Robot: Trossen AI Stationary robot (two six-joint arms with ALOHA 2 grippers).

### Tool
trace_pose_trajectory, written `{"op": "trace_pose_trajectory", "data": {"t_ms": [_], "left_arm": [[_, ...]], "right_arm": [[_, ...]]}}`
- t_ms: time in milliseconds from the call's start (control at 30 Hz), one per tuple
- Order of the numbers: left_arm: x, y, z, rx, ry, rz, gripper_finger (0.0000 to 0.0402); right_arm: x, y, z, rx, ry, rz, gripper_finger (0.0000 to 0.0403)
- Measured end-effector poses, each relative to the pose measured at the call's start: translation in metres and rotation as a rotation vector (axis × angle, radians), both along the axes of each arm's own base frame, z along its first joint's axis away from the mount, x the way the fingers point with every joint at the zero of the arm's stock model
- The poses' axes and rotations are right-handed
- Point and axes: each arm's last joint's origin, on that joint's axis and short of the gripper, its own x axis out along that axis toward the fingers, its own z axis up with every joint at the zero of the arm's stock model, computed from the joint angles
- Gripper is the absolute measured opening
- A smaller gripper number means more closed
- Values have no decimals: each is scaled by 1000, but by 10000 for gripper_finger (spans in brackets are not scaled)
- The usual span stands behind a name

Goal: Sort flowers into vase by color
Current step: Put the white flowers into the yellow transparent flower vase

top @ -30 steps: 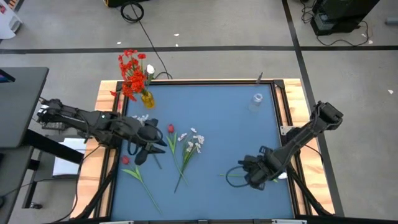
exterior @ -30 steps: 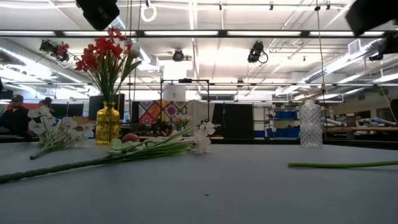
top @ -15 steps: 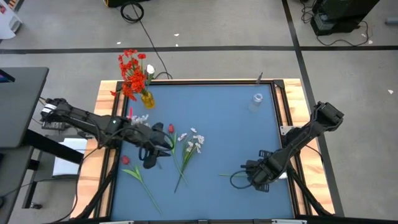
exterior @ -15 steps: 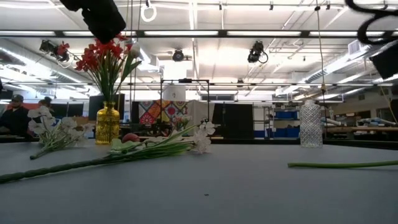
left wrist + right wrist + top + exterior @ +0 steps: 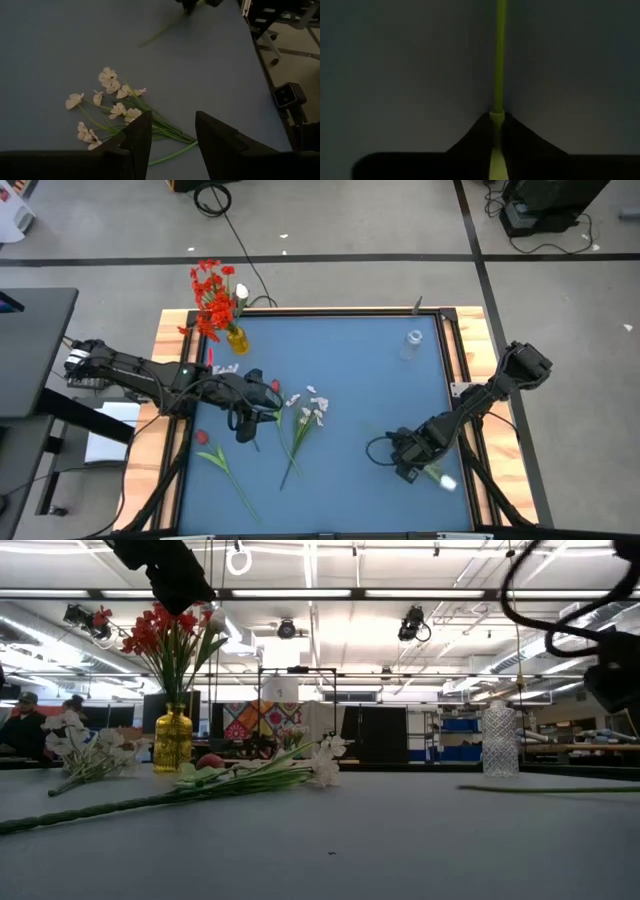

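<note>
My right gripper (image 5: 405, 457) stands near the table's right near corner, shut on the thin green stem (image 5: 499, 60) of a flower whose pale bloom (image 5: 447, 480) lies by the right edge. My left gripper (image 5: 170, 145) is open and hovers left of centre (image 5: 248, 408), above and just short of a bunch of white flowers (image 5: 107, 100) and beside a red bloom (image 5: 275, 387). A yellow vase (image 5: 237, 338) with red flowers stands at the far left. A clear glass vase (image 5: 412, 342) stands at the far right. My right gripper pinches the green stem (image 5: 497, 118) between its two fingertips, part way along its length, with the bloom off to one side. The fingers come steeply from above. The stem runs straight out ahead of them, low over the blue table top (image 5: 395, 75).
A red flower on a long stem (image 5: 222, 463) lies near the left near corner, and small white blooms (image 5: 225, 370) lie by the yellow vase. The table's middle and far centre (image 5: 340, 360) show bare blue. Wooden rails (image 5: 462, 370) edge the table.
My right gripper has come down onto the green stem, rolling as it sank, and has shut on it. The stem now shows higher in the low view. My left gripper has moved a little toward the table's centre, over the red bloom.
</note>
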Motion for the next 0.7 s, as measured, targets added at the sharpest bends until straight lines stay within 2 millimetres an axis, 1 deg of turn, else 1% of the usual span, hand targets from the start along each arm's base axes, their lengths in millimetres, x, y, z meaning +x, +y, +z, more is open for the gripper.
{"op": "trace_pose_trajectory", "data": {"t_ms": [67, 167, 300, 400, 567, 700], "left_arm": [[0, 0, 0, -2, 0, 1, 158], [0, 0, 0, -2, 0, 0, 158], [1, 1, 1, 32, -17, 29, 158], [2, 2, 3, 107, -49, 14, 158], [4, -2, 7, 216, -116, -77, 158], [9, -7, 10, 321, -186, -160, 158]], "right_arm": [[10, 2, 2, 81, -59, -32, 17], [23, 2, 5, 188, -107, -108, 17], [48, 3, 16, 381, -259, -201, 31], [67, 0, 29, 507, -403, -286, 34], [92, -12, 51, 624, -661, -464, 32], [104, -28, 63, 685, -787, -609, 32]]}}
